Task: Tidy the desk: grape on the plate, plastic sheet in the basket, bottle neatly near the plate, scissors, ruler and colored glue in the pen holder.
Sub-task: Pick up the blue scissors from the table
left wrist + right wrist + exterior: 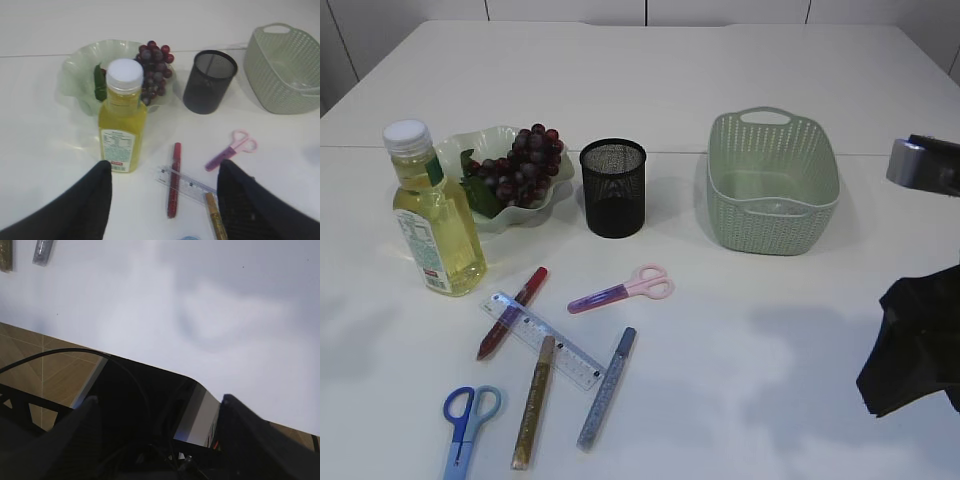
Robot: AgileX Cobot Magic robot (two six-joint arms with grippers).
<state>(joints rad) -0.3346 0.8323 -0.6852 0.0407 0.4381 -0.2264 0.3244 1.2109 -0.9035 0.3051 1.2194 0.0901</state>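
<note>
The grapes [525, 163] already sit in the pale wavy plate [470, 145] at about ten o'clock on the white table [720, 60]. The bottle [430, 215] of yellow liquid stands upright just in front of the plate, touching or nearly touching its near rim, and from the left wrist view it blocks part of the plate and the leaves. At twelve o'clock from the scattered stationery stands the black mesh pen holder [613, 187], and at two o'clock the green basket [772, 180].

The loose items lie in the near left area: a clear ruler [545, 339] lies across the red glue stick [512, 312], a gold glue stick [534, 402] overlaps the ruler's lower end, a silver glue stick [607, 388] lies just beside it, pink scissors [622, 289] sit toward the pen holder, and blue scissors [467, 425] are cut off by the bottom edge.

The left gripper [165, 200] hovers spread apart high over the table, short of the ruler and red stick, grasping nothing. The right gripper [160, 435] is spread wide too, over the table's edge with floor below; its arm shows only as a dark shape at three o'clock.
</note>
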